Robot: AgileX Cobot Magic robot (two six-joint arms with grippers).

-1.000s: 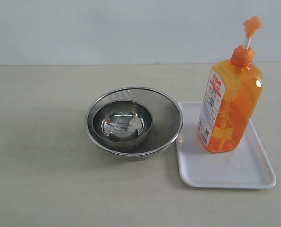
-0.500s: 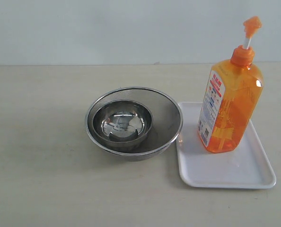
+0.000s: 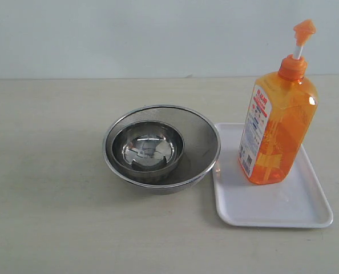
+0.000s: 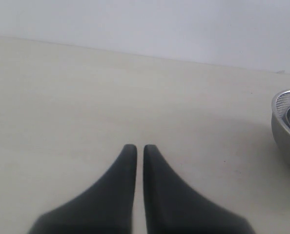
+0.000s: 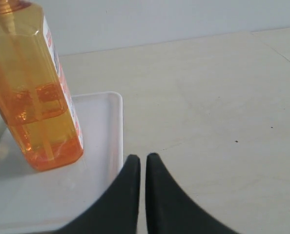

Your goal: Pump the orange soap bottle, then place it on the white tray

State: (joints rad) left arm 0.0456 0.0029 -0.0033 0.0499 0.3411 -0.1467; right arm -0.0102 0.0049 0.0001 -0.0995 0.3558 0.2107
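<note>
The right gripper (image 5: 142, 157) is pressed together and empty, just beside the white tray (image 5: 103, 126). Beyond it the orange soap bottle (image 5: 35, 97) stands upright on the tray. Placement seems done, so any withdrawal is best made over bare table, clear of the rim. The left gripper (image 4: 139, 147) is likewise closed, with a steel bowl (image 4: 287, 129) off to one side.

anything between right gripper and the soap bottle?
Only the white tray: its rim and bare floor separate the shut right gripper from the orange soap bottle, per the right wrist view.
</note>
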